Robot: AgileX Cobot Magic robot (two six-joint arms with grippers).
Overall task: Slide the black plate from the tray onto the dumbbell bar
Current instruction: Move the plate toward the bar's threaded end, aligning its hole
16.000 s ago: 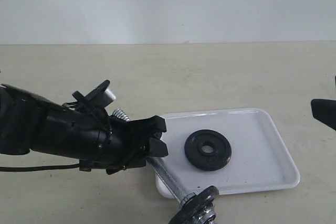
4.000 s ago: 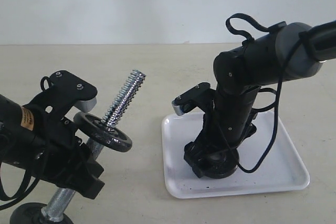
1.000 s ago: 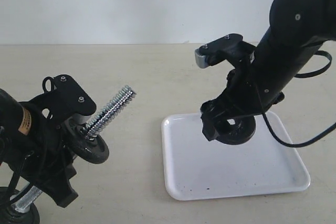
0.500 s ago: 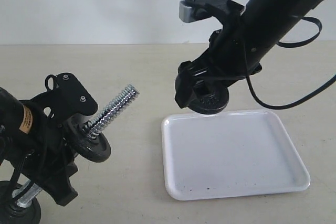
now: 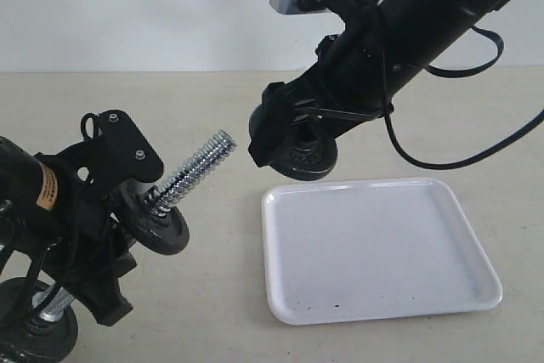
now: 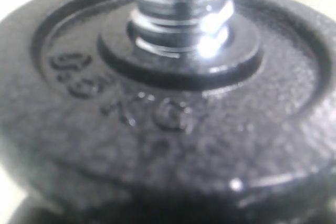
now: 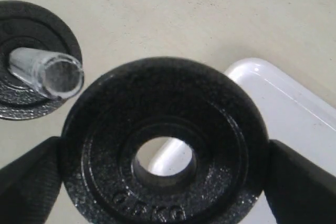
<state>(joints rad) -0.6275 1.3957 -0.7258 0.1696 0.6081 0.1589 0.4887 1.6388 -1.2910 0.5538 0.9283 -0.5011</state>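
My right gripper (image 5: 289, 144) is shut on the black plate (image 5: 306, 159) and holds it by the rim in the air, left of and above the white tray (image 5: 374, 248). In the right wrist view the fingers (image 7: 302, 182) clamp both sides of the plate (image 7: 220, 124); its central hole shows the tray's rim. The dumbbell bar (image 5: 197, 165) tilts up to the right with its threaded end free, a short gap from the plate. My left gripper (image 5: 82, 282) is shut on the bar's middle. A black disc (image 5: 160, 225) sits on the bar above that grip and fills the left wrist view (image 6: 168, 119).
The tray (image 7: 294, 114) holds only a few dark specks. Another black disc (image 5: 34, 333) caps the bar's lower end at the bottom left. The bar's end (image 7: 50, 74) appears beside the held plate. The beige tabletop runs back to a white wall.
The right gripper has lifted the black plate off the tray and carried it up and left, towards the bar's threaded end. The left arm has moved the bar well to the left and tilted it up.
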